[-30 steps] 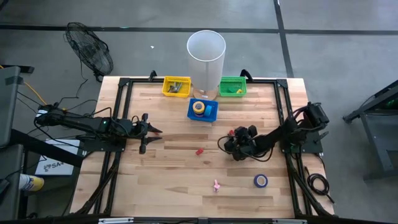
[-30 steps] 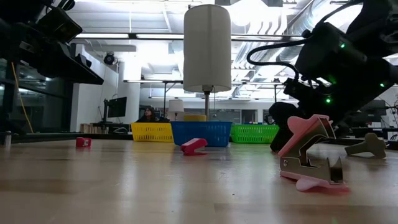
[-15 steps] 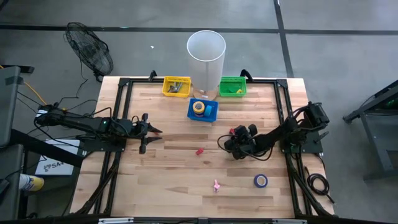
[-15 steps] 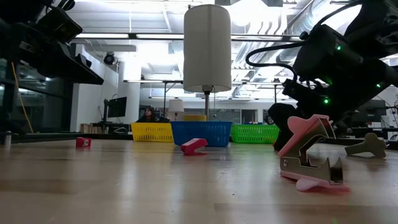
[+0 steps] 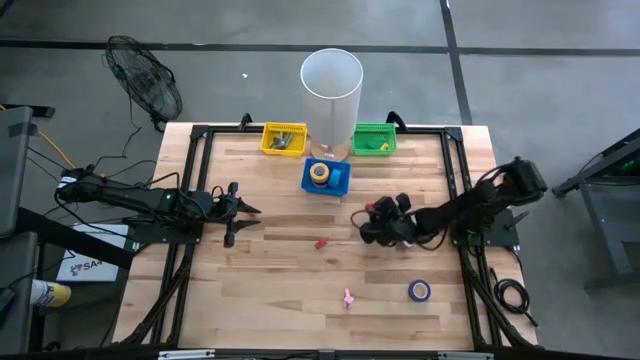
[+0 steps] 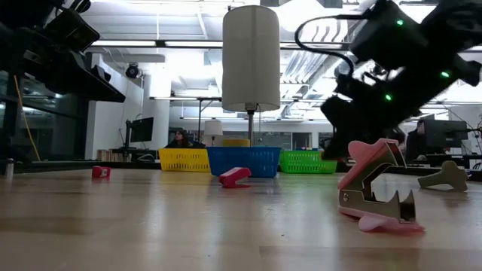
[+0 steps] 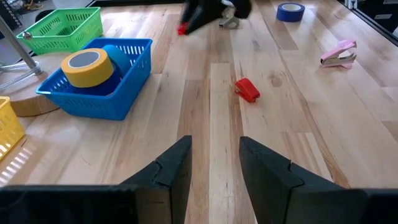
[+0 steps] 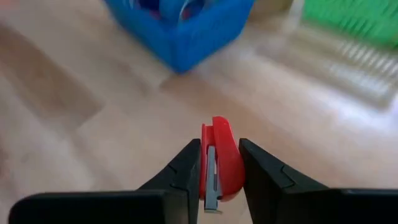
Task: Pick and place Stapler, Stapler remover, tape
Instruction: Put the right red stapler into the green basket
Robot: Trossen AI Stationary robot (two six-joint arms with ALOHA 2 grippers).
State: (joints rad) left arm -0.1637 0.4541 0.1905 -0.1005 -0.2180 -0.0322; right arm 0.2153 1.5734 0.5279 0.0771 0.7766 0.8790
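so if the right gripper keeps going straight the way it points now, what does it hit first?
Most likely the table top, as the gripper slants down close above it: in the right wrist view the blue basket sits farther off, ahead of the right gripper, which is shut on a red stapler. Only bare table shows between them. Depth is blurred, so this is a likely line, not a sure one.

No text reads clearly (a white sheet (image 5: 78, 264) beside the table perhaps shows "SA").

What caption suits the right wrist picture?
Right gripper clamps a red stapler, blue basket ahead.
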